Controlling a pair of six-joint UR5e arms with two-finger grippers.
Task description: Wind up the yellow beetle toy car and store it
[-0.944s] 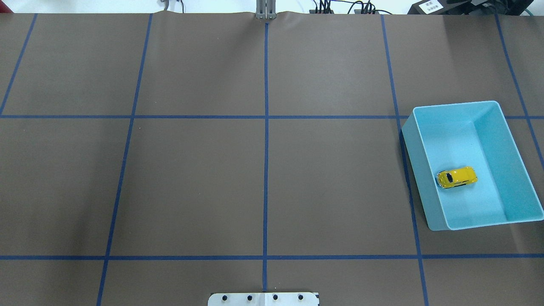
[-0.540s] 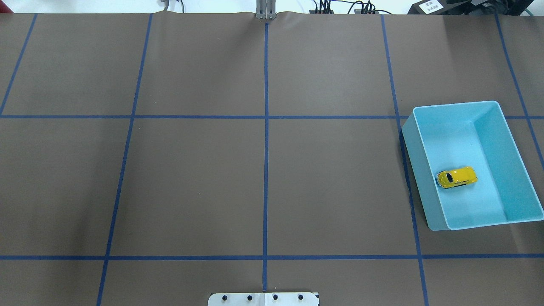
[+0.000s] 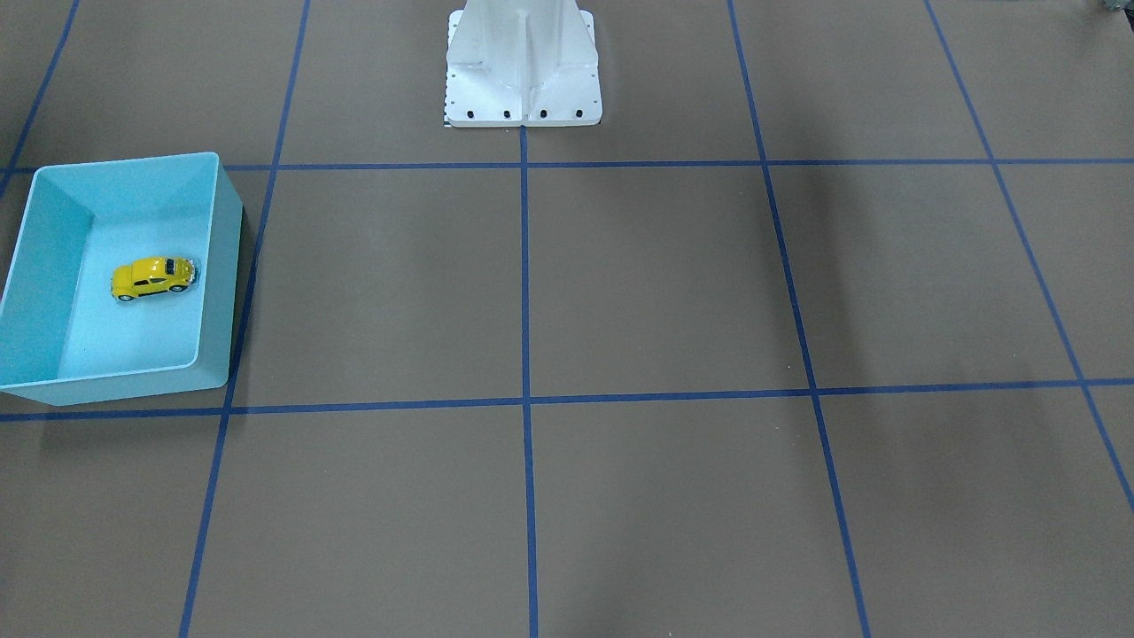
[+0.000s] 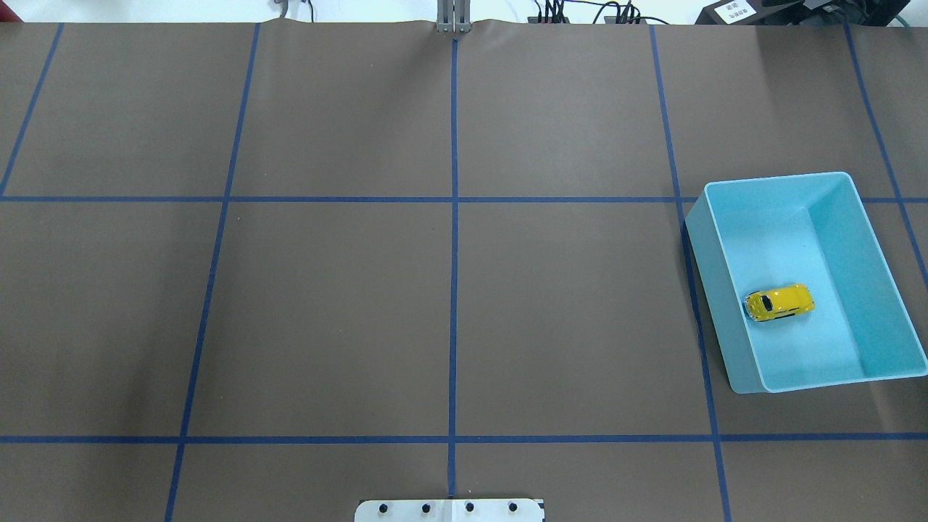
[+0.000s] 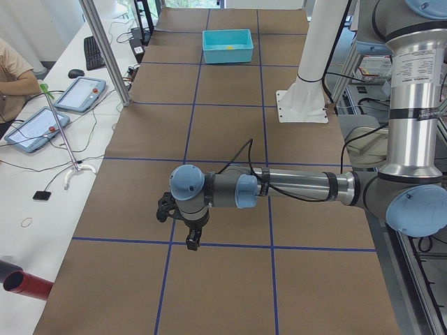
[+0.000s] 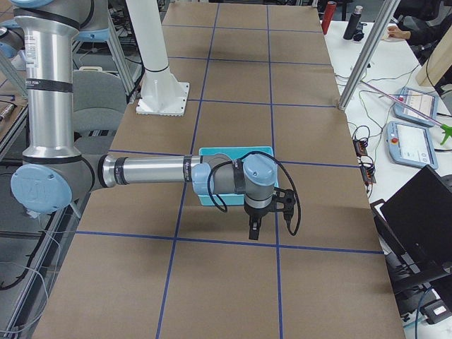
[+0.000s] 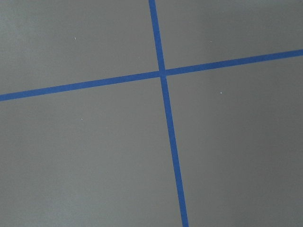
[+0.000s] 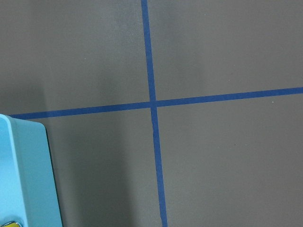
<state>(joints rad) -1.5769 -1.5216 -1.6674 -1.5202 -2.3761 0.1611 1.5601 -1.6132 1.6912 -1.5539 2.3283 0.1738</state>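
Observation:
The yellow beetle toy car (image 4: 779,302) sits upright on its wheels inside the light blue bin (image 4: 776,232) at the table's right side. The front-facing view shows the car (image 3: 152,277) near the middle of the bin (image 3: 133,341). My left gripper (image 5: 191,243) hangs over the table's far left end, a long way from the bin (image 5: 227,54). My right gripper (image 6: 253,234) hangs just outside the bin (image 6: 236,150), over a tape crossing. Both show only in the side views, so I cannot tell whether they are open or shut. The right wrist view catches a corner of the bin (image 8: 23,175).
Brown paper with a blue tape grid (image 4: 453,290) covers the table. The white robot base (image 3: 523,71) stands at the middle of the robot's edge. A side desk holds tablets (image 5: 77,94) and cables, with a person's arm (image 5: 15,73) at it. Metal posts (image 5: 105,49) stand along that edge.

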